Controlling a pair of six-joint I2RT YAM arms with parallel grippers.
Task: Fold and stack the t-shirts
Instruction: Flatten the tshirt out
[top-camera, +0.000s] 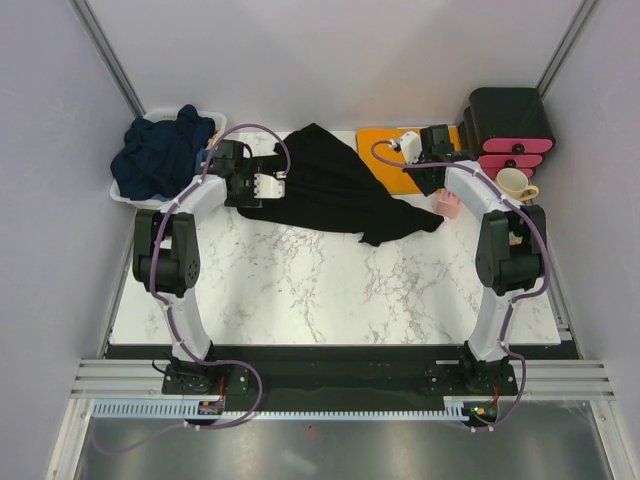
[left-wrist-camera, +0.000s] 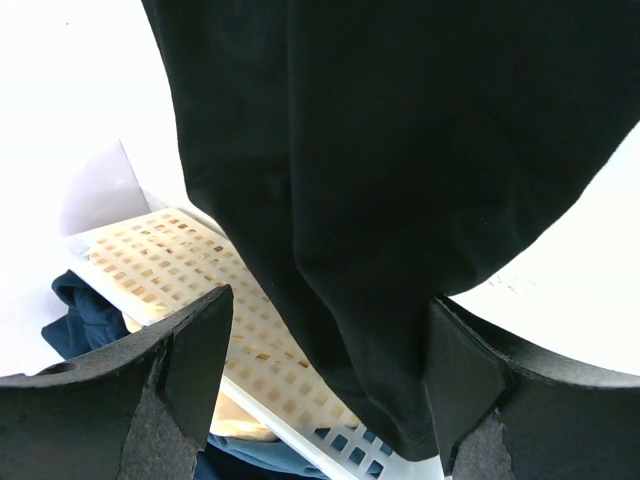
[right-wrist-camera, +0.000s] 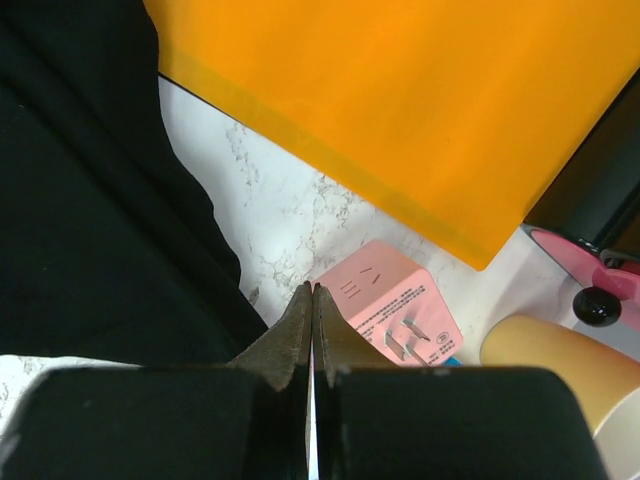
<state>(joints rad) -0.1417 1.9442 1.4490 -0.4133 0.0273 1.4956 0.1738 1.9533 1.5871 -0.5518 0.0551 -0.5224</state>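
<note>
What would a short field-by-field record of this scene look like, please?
black t-shirt: crumpled on table, far middle
navy t-shirts: heaped in white basket, far left
left gripper: open, at black t-shirt's left edge
right gripper: shut, holding nothing
orange sheet: flat, beside black t-shirt

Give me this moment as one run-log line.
black t-shirt rumpled, unfolded on table | left jaws open, its cloth between them | right jaws shut, empty | navy t-shirts in white basket | nothing stacked yet
</note>
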